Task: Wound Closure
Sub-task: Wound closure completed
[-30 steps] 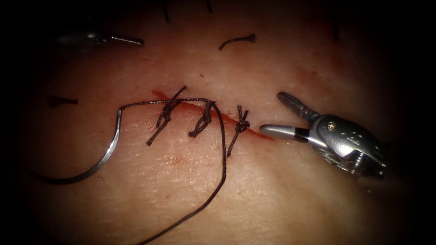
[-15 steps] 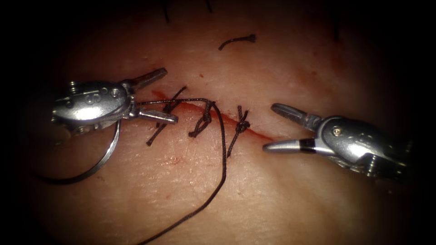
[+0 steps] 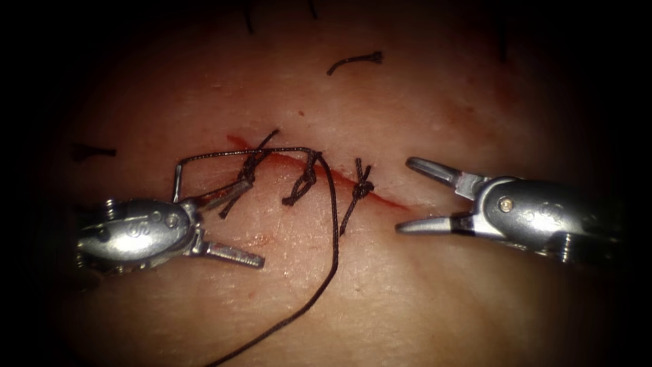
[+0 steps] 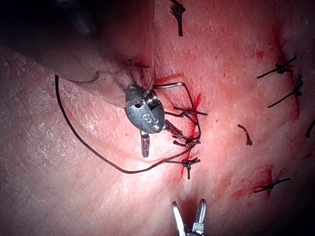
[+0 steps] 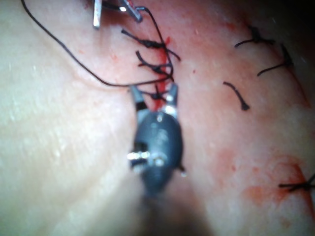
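The curved needle [image 3: 176,183] lies on the tissue [image 3: 421,299] left of the cut [image 3: 390,200], not in it and held by no tool. Most of its curve is hidden under my left tool [image 3: 252,223], which stands open over it. Dark thread [image 3: 335,231] runs from the needle's tail rightward over the stitches, then bends down toward the near edge. My right tool [image 3: 407,196] is open at the cut's right end and holds nothing. The left wrist view has the left tool [image 4: 160,142] beside the needle [image 4: 170,85]. The right tool [image 5: 154,93] straddles the cut.
Three knotted stitches [image 3: 303,182] cross the cut, with red fluid [image 3: 238,143] along its line. Cut thread ends lie on the tissue at the back [image 3: 354,61] and far left [image 3: 88,151]. Older stitches [image 4: 278,70] sit on another part of the tissue.
My left tool came in from the upper left with its jaws open and moved down over the needle. The right tool drew slightly right. Needle and thread have not moved.
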You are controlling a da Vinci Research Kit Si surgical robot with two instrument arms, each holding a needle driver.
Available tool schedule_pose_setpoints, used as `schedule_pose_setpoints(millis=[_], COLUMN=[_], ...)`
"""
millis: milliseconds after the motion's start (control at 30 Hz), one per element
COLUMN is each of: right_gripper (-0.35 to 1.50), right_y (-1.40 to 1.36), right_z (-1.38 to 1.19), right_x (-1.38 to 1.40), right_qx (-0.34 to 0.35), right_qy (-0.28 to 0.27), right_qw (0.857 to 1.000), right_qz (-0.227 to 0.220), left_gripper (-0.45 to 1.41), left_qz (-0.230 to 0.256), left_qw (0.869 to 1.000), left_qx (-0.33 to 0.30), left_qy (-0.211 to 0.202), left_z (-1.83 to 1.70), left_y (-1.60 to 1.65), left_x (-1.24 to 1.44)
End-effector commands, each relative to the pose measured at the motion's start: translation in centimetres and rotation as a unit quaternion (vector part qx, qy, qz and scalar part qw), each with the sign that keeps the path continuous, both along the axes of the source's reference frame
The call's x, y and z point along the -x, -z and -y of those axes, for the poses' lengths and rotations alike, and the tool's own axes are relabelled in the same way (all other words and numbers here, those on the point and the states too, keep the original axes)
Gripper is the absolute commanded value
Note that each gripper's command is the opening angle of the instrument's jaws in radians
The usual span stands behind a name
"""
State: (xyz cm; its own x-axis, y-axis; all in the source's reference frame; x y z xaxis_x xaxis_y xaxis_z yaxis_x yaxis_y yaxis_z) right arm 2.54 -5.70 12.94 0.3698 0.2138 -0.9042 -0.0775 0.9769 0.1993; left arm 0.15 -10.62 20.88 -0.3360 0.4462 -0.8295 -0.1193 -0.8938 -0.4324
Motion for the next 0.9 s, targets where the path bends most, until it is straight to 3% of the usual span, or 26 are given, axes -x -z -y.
schedule_pose_setpoints(millis=[33,267,900], right_gripper=[0.86,0.84,0.82], right_y=[-0.06,-0.02,0.13], right_z=[0.02,0.11,0.14], right_x=[-0.06,0.0,-0.01], right_qx=[0.0,0.017,0.027], right_qy=[0.0,-0.003,-0.006], right_qw=[1.0,1.0,1.0], right_qz=[-0.001,0.011,0.007], left_gripper=[0.86,0.86,0.86], left_qz=[0.001,0.006,0.007], left_qw=[1.0,1.0,1.0], left_qx=[-0.001,0.003,0.003], left_qy=[-0.001,-0.015,-0.016], left_z=[0.08,0.15,0.13], left_y=[-0.05,-0.14,-0.16], left_x=[0.05,-0.07,-0.07])
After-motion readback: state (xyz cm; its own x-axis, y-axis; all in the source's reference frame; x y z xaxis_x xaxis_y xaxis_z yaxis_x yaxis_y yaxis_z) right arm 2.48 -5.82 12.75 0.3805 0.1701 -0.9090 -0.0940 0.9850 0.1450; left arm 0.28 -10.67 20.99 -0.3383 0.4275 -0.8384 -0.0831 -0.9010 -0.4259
